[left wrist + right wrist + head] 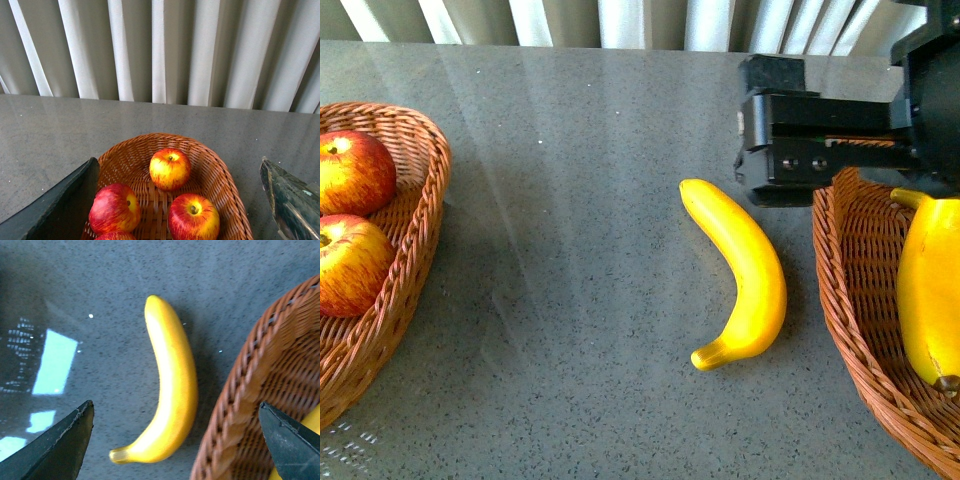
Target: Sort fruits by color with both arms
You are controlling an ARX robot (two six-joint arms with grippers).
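Right gripper (765, 140) hangs with jaws spread wide and empty by the far tip of the loose banana (740, 270) on the grey table (570, 200), just beside the right basket (850, 280) whose second banana (930, 290) runs off-frame, while the left gripper (177, 160), likewise spread, faces the apples (194, 217) in the left basket (220, 175), one nearly cut off.

Loose banana (745, 275) (curved) — apples (170, 169), perhaps four
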